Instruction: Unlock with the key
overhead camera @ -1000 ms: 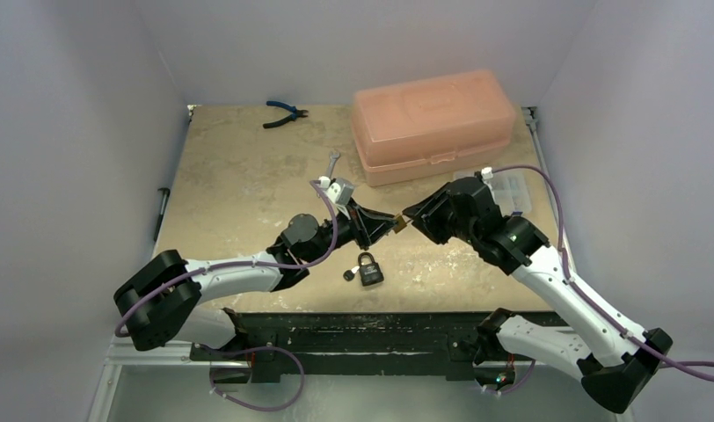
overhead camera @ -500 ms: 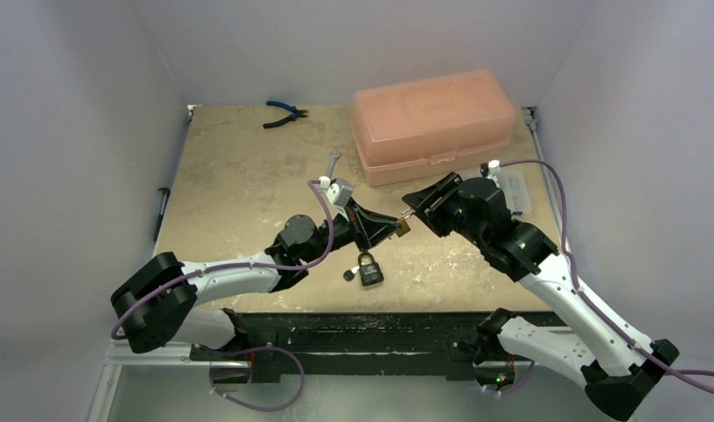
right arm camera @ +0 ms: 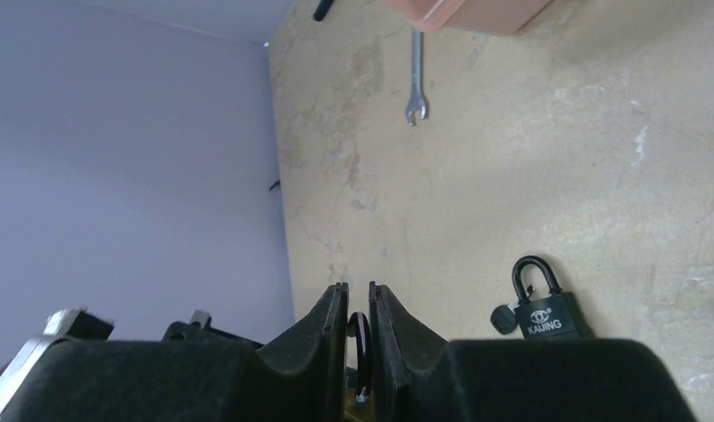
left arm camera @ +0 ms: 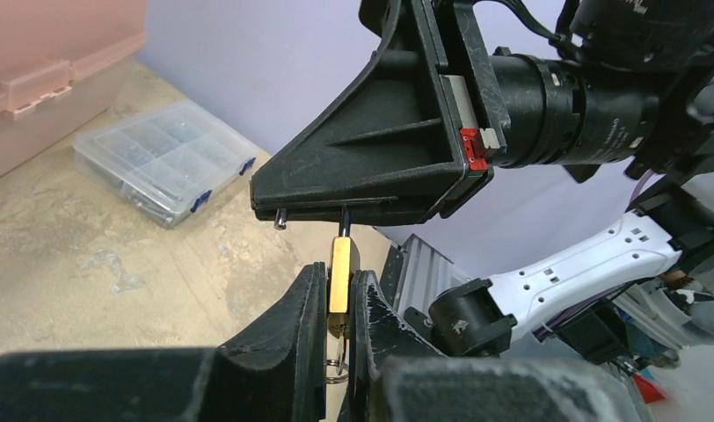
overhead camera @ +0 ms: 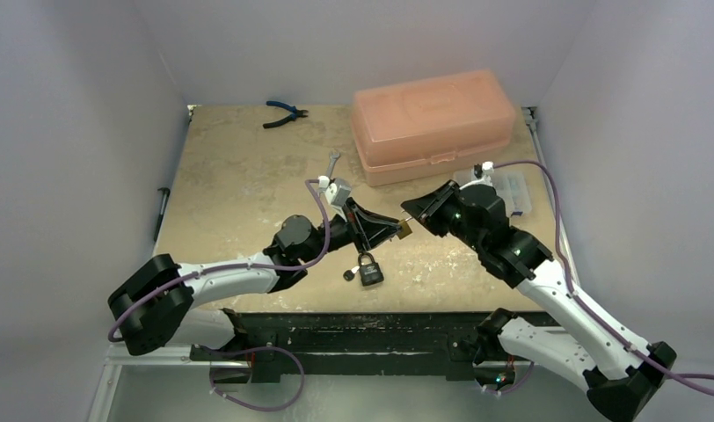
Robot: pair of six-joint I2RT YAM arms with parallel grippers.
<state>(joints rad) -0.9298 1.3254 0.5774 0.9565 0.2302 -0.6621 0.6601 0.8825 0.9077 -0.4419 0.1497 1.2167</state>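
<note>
Progress looks about complete. The lock (left arm camera: 339, 264) is off the tabletop (overhead camera: 248, 176) and clamped in the left hand (left arm camera: 338, 294), whose fingers press tight on its brass sides. The key (left arm camera: 344, 220) appears seated in the end of the lock that faces away from the right hand (right arm camera: 358, 299), a metal leg of the shackle running between the two. That hand's fingers are drawn in narrow on either side of the lock's metal shackle. Whether they pinch it or leave a sliver of gap I cannot tell.

The unlocking, as I judge it, is done, and the shackle has come free at one end. That end shows outside the body, so the lock looks open.

Both hands meet in the air in front of the box (overhead camera: 433, 123), toward the arms from its left end. A black lock (overhead camera: 368, 270) lies on the tabletop farther from the box on that same near side, apart from both hands, with a spare key (right arm camera: 501, 318) touching it.
</note>
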